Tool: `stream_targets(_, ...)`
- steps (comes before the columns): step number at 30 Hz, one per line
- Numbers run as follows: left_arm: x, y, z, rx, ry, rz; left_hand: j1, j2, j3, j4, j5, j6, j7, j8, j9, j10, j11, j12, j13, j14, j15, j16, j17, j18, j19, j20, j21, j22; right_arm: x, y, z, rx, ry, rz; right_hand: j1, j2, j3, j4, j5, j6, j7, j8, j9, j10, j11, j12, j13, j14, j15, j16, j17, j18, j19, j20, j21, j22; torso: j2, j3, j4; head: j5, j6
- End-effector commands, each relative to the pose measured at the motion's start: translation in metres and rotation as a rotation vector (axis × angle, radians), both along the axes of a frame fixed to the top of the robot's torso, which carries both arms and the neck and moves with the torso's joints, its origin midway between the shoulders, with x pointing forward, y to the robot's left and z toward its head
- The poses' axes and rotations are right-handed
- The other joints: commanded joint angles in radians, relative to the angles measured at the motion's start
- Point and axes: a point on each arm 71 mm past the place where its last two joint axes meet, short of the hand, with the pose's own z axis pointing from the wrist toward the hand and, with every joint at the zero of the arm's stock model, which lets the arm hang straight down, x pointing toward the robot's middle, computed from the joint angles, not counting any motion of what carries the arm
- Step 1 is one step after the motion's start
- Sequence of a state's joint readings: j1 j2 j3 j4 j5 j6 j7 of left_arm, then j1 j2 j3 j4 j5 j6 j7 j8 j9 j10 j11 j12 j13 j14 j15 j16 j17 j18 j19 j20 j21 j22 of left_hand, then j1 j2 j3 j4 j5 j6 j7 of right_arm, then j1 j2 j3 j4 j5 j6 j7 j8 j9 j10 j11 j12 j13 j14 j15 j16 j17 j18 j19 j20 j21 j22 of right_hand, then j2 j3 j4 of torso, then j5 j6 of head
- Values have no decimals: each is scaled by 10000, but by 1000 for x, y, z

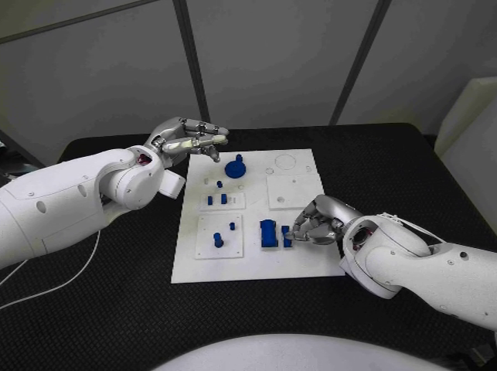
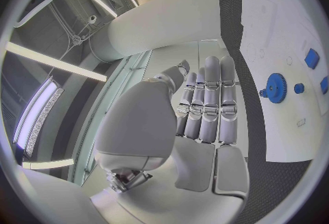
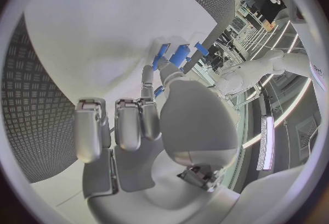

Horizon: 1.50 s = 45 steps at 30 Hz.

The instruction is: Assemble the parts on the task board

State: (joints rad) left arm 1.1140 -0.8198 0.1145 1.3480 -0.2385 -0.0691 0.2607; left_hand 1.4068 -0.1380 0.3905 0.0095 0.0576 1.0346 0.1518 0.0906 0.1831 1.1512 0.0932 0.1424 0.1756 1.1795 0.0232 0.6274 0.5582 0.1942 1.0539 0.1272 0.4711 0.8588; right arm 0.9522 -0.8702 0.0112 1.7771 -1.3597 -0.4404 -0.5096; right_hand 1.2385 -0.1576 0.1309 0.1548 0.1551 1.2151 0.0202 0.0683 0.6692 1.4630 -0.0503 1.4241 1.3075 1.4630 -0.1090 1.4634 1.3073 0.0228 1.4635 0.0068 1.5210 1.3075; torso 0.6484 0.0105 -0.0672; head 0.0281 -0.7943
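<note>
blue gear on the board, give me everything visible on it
The gear is a blue, plastic-looking toothed disc with a raised knob at its middle, seen clearly in the left wrist view. It lies flat on the white task board, near the far edge. Nothing touches it: the left hand hovers beside it with nothing in it, just off the board's far left corner. Small blue parts stand just nearer the robot.

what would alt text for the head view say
Two white robot arms reach over a white task board on a black table. The right hand is above a blue block near the board's front; the left hand hovers open by a blue gear.
</note>
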Motion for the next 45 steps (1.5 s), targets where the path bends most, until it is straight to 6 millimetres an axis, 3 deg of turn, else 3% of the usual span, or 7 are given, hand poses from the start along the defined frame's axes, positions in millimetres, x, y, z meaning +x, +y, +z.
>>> stream_targets(1,0,0,1,-93,-53,-25,-8,104,-73,-17,-59,1,50,-54,18,-42,45,-59,23,-75,15,-77,-15,-134,8,9,-77,-22,-2,5,10,1542,-678,707,-193,3,-142,83,-84,-406,122,-81,-77,407,85,-444,1246,574,38,-213,251,35,483,-9,-294,1732,-24,-13,2,-8,80)
stream_targets(14,4,8,-10,-564,-169,1087,-228,116,72,259,-63,-415,-97,-243,-79,-619,458,-514,-391,-1870,733,-3390,-1609,-317,-1954,569,-2445,-1657,49,-19,14,6470,132,-48,710,517,557,-763,24,-1517,658,-71,-721,-3593,645,-8360,-4488,-2194,632,-6552,-7010,1547,-4215,536,-7340,-4921,-686,-236,-78,-81,771)
stream_targets(27,17,10,-42,-1359,112,3391,-389,179,-115,534,-87,-664,-148,-236,-467,-1246,267,-688,-1136,-2878,980,-5661,-3307,-99,-3032,1330,-4108,-3824,129,-44,5,9349,128,-1487,184,521,2165,-1774,19,-1848,1250,-75,-3107,-4281,1840,-13134,-10418,-4450,2166,-12644,-10727,1436,-5809,2013,-12286,-8494,-1375,-318,-96,7,1446)
stream_targets(33,20,8,-55,-1377,268,4067,-478,200,-281,630,-88,-849,-234,-244,-680,-1618,145,-719,-1133,-2974,1058,-5669,-3706,-103,-3143,1384,-4108,-4319,144,-50,-2,9553,-19,-1664,-197,806,1877,-2300,-97,-1915,1305,-49,-4154,-4150,1827,-13597,-11660,-4122,2213,-13618,-11698,1587,-5658,2235,-13619,-9715,-1468,-246,-63,22,1621)
stream_targets(34,18,2,-56,-1106,487,3174,-4508,552,-1329,-95,-576,-3656,-629,-906,-1000,-4534,-178,-1424,-1756,-5584,675,-6274,-4221,-1060,-5326,584,-4711,-5540,143,-53,-5,8551,-88,-2112,-3763,1576,950,-1548,-499,-4955,848,-683,-4784,-7325,1440,-14241,-11940,-7331,1876,-13810,-11993,906,-8399,1526,-13945,-10576,-1367,-291,-80,10,1578)
stream_targets(37,17,1,-56,-1092,472,3202,-5169,615,-1528,-95,-576,-4128,-671,-906,-1089,-5047,-226,-1424,-1756,-6019,606,-6274,-4379,-627,-5703,477,-4711,-5827,142,-52,-5,8596,-125,-2138,-4394,1576,769,-1548,-584,-5421,793,-683,-5059,-7752,1377,-14241,-12179,-7719,1839,-14634,-12198,913,-8721,1446,-14195,-10901,-1347,-280,-34,-8,1600)
stream_targets(45,1,-13,-52,-877,267,3586,-7731,1380,-2219,-95,-576,-5917,-1518,-906,-1831,-6911,-932,-1424,-1756,-7685,-232,-6274,-4728,-1180,-7095,-31,-4711,-6625,126,-44,5,9179,-593,-2553,-6625,1576,186,-1548,-1551,-7299,518,-683,-5518,-9671,503,-14241,-13075,-9649,1090,-14634,-13073,689,-10368,1020,-14483,-11512,-1110,-144,514,-220,1867)
